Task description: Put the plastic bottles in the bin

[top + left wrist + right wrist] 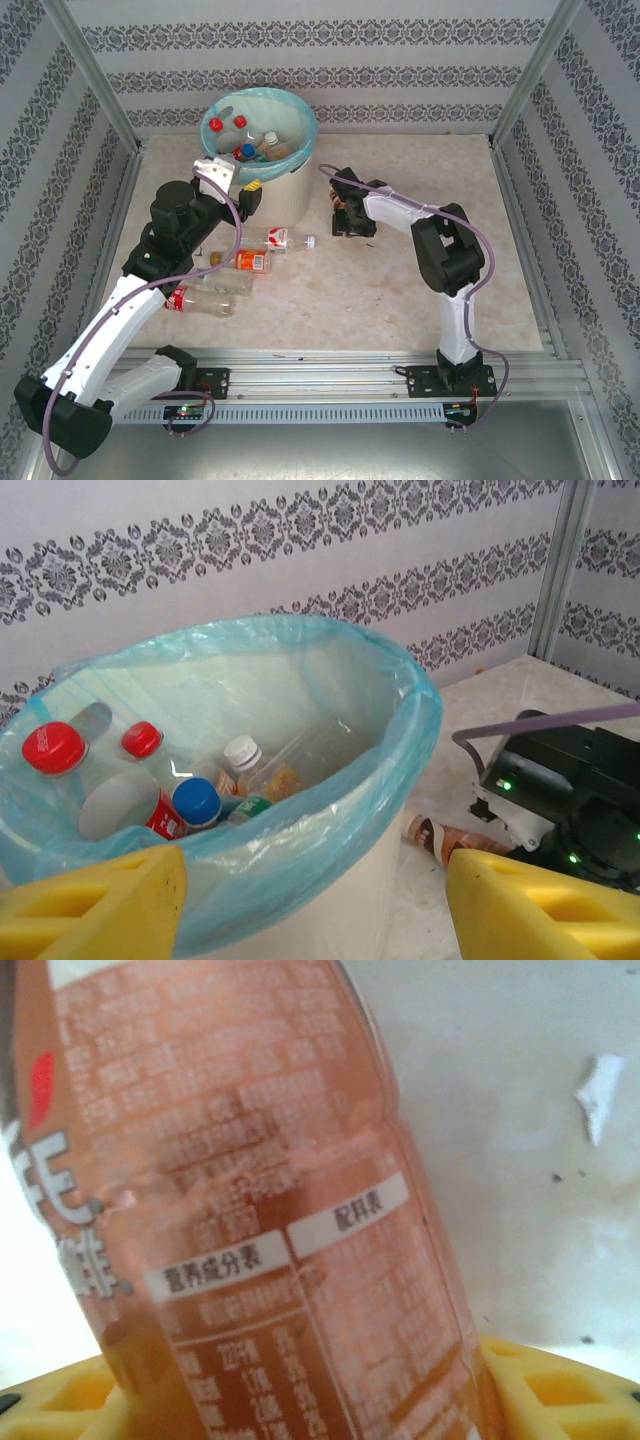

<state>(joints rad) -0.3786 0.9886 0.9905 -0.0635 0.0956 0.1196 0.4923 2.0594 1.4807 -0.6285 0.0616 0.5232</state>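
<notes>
The bin (290,185) stands at the back left of the table, its blue-green liner (330,810) folded over the rim. Several plastic bottles lie inside it, among them a red-capped one (55,748) and a blue-capped one (196,800). Four more bottles lie on the table in front of it, among them a white-capped one (283,240), an orange-labelled one (247,261) and a red-labelled one (203,299). My left gripper (235,188) (315,910) hangs open at the bin's near rim, holding nothing. My right gripper (348,212) is closing on a brown-labelled bottle (260,1210) (448,838) lying right of the bin.
Metal frame posts (525,75) and patterned walls close in the table on three sides. A rail (380,375) with both arm bases runs along the near edge. A small white scrap (600,1095) lies on the table by the brown-labelled bottle.
</notes>
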